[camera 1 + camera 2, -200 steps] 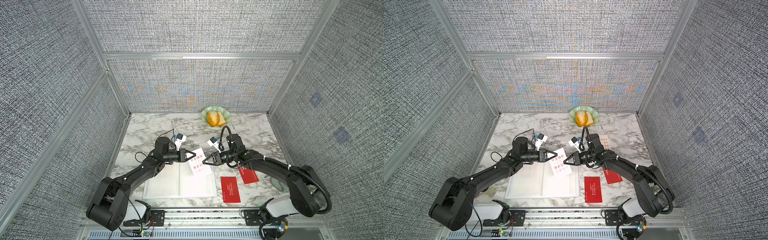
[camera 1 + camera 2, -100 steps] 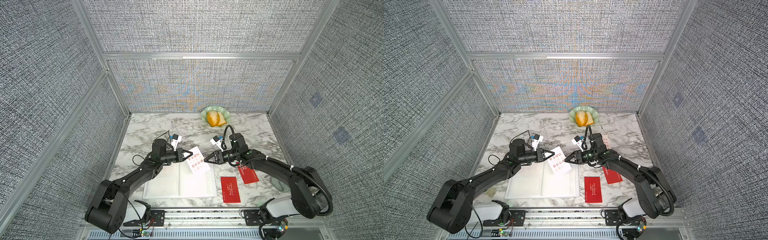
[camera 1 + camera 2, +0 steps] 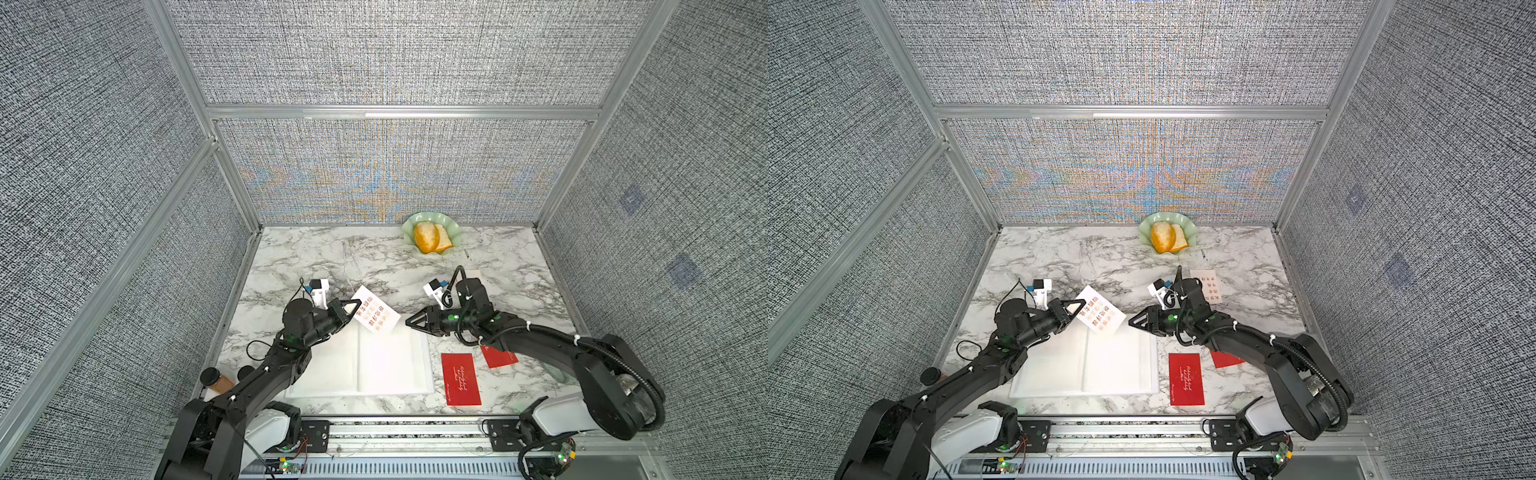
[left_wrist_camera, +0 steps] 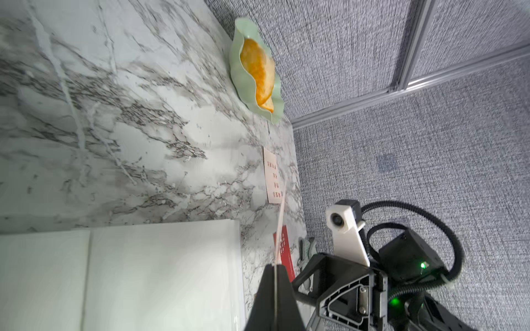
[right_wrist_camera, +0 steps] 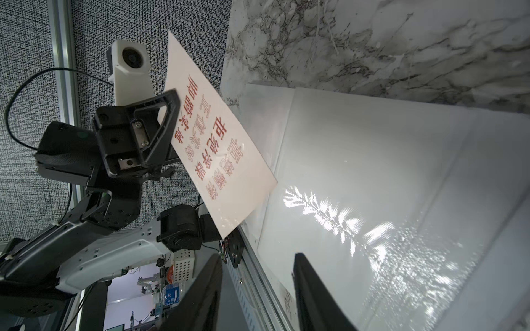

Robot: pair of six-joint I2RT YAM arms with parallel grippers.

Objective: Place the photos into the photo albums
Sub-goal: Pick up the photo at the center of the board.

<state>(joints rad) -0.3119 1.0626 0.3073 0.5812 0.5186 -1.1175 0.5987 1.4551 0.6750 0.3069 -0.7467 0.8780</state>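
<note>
Card (image 3: 376, 314) thin, rectangular; album (image 3: 386, 365) glossy white

Red-brown Chinese chars on cream card (image 5: 218, 149), not legible.

a white marble table (image 3: 316, 257) is occupied by an open white album (image 3: 386, 365), a red card (image 3: 461, 378) just beside it, a second red card (image 3: 500, 358), a cream card (image 3: 1212, 286) and a green dish (image 3: 456, 235) at the back.
</note>
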